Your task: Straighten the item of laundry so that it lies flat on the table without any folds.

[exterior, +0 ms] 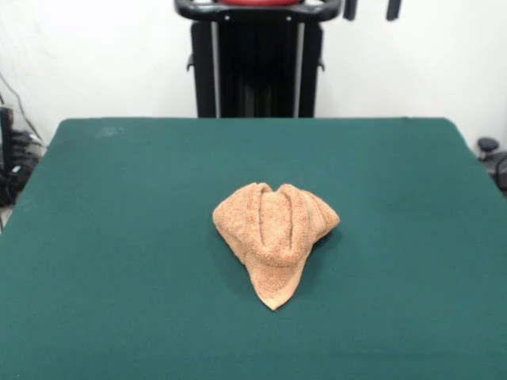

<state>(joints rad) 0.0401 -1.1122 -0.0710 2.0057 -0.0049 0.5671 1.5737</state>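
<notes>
The item of laundry [274, 231] is an orange-tan terry towel, bunched in a heap near the middle of the table [119, 237]. Several raised folds run along its top, and one corner tapers to a point toward the near edge. The table top is dark green and far wider than the towel. My gripper [371, 8] shows only as two dark fingertips at the top edge, high above the far right of the table and well away from the towel. The fingertips stand apart with bare wall between them, so the gripper is open and holds nothing.
Dark cables and equipment [14, 158] sit off the table's left side. A black object [491, 154] sits beyond its right edge. Green felt surrounds the towel on every side.
</notes>
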